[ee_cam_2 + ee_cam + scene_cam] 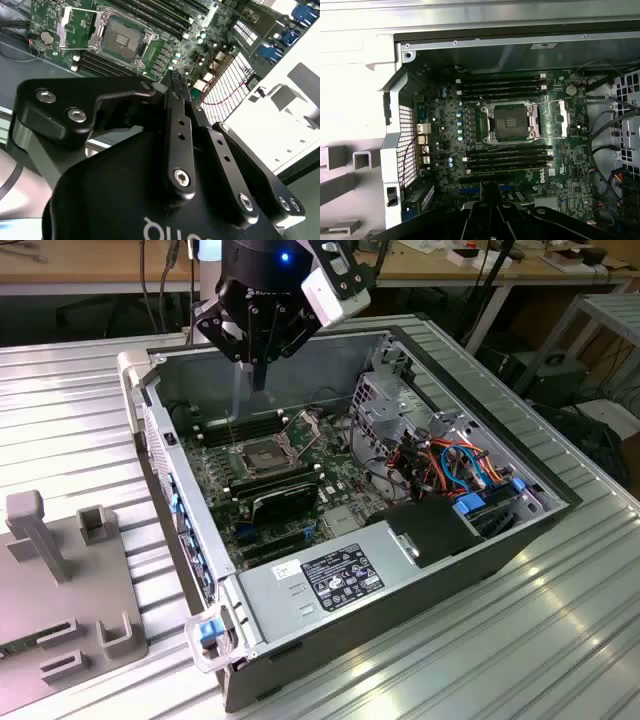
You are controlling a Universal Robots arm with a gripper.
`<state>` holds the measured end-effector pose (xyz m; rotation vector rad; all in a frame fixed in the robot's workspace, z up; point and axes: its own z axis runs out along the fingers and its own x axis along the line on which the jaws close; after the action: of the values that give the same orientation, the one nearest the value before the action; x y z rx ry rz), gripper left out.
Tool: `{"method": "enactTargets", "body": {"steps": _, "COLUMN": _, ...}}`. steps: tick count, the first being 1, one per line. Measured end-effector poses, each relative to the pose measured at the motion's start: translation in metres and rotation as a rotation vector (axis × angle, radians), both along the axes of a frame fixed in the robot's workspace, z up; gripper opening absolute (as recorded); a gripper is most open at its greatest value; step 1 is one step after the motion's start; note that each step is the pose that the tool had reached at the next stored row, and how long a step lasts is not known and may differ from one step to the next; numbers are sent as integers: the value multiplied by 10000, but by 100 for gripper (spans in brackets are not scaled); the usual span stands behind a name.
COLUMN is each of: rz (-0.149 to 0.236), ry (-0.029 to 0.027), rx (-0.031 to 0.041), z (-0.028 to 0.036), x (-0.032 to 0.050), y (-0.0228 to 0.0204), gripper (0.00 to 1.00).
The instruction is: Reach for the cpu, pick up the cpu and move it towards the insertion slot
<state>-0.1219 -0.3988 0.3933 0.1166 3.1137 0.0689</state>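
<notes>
My gripper (258, 380) hangs over the back of the open computer case, a little above and behind the insertion slot (262, 455). Its dark fingers are drawn together into a narrow point (179, 85). The cpu is hidden: no tan-gold chip shows, and I cannot tell whether anything thin sits between the fingers. The insertion slot (510, 120) lies bare, with its dark pin field showing inside the silver frame. Its hinged latch frame (554, 117) is swung open beside it. In the second wrist view the slot (121, 37) lies beyond the fingertips.
Long black memory slots (502, 82) run along both sides of the socket. A black finned card (285, 502) and the silver power supply (330, 575) lie nearer the front. Coloured cables (440, 455) fill the case's right. A grey fixture with blocks (60, 590) stands outside, at the exterior view's left.
</notes>
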Motion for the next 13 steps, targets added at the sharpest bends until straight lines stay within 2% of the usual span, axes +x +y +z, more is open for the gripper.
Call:
{"method": "enactTargets", "body": {"steps": 5, "rz": 0, "ry": -1, "rx": 0, "z": 0, "x": -22, "y": -1, "gripper": 11}}
{"method": "enactTargets", "body": {"steps": 13, "rz": 0, "ry": 1, "rx": 0, "z": -2, "x": -127, "y": 0, "gripper": 11}}
